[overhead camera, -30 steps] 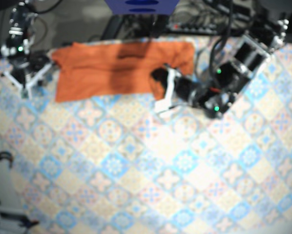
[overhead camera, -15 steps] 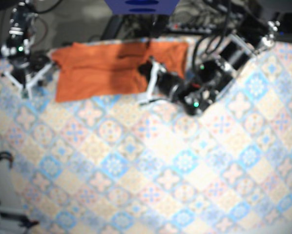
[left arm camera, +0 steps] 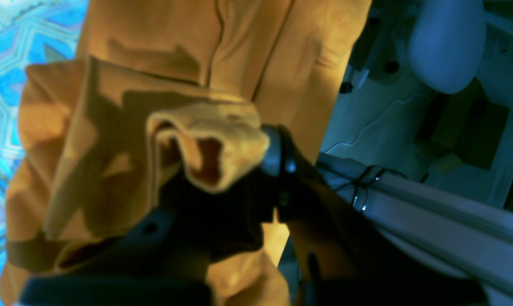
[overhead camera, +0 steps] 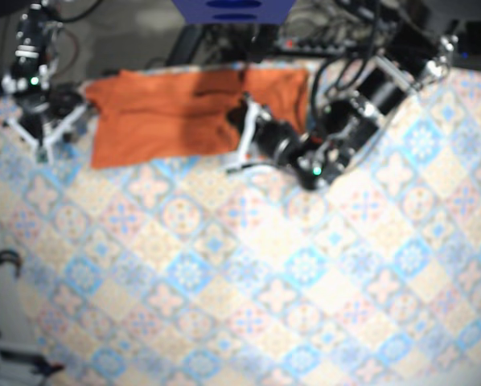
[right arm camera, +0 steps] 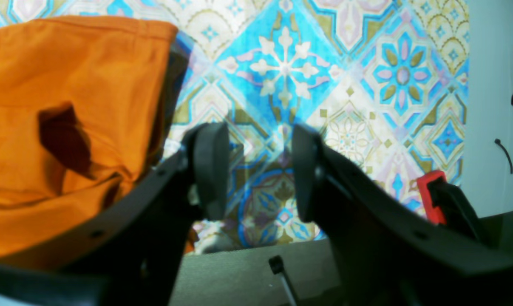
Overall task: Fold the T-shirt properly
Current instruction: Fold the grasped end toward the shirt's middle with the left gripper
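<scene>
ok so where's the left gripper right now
In the base view the left gripper is near the top middle of the patterned table, shut on a bunched fold of the orange T-shirt.

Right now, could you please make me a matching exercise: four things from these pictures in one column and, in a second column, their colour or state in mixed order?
Column one:
1. T-shirt
2. left gripper
3. right gripper
4. tablecloth

Column two:
a. open, holding nothing
b. patterned with blue and cream tiles
c. orange, lying along the far edge
d. shut on a fold of orange cloth

Pairs: 1-c; 2-d; 3-a; 4-b
</scene>
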`<state>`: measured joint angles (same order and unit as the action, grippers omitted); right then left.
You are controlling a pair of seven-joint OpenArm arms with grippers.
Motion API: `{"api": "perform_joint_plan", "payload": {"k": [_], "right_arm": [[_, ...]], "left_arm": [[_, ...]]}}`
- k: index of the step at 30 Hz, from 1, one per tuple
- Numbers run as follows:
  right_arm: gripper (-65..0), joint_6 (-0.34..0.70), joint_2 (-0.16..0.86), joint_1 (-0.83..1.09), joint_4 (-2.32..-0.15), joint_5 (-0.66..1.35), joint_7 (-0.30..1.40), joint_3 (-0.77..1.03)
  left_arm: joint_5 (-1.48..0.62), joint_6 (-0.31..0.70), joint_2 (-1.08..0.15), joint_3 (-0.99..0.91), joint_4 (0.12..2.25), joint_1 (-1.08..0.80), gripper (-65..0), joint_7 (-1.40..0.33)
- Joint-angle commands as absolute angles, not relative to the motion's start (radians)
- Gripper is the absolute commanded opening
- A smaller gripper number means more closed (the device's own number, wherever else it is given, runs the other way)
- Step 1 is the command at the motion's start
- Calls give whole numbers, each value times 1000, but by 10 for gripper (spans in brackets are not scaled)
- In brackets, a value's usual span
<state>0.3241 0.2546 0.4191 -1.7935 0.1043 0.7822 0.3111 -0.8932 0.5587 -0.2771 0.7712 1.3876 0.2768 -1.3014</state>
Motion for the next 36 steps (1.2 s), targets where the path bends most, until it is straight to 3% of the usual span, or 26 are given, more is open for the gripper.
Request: {"api": "perform_joint_plan", "payload": {"k": [1, 32, 36], "right_arm": [[-414, 318, 268, 417, -1813, 102, 763, 314], [-413, 318, 251, 418, -1813, 102, 763, 314], [-412, 318, 251, 418, -1813, 102, 763, 314]], "left_arm": [[-909, 567, -274, 766, 1400, 292, -650, -1283], [-889, 559, -275, 762, 1397, 289, -650, -1216], [-897, 559, -275, 760, 1357, 289, -510, -1205]]}}
